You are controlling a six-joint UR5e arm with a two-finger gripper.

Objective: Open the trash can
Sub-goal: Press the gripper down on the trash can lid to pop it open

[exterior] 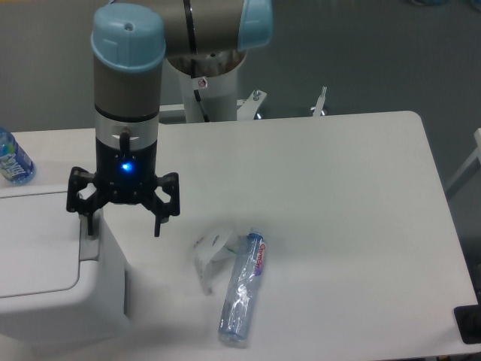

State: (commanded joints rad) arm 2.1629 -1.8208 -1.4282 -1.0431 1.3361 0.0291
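Honestly I can't read a single word from my feed. The crushed bottle on the tabletop has a red-lettered label, too blurry to make out. Same with the blue-labelled bottle at far left.
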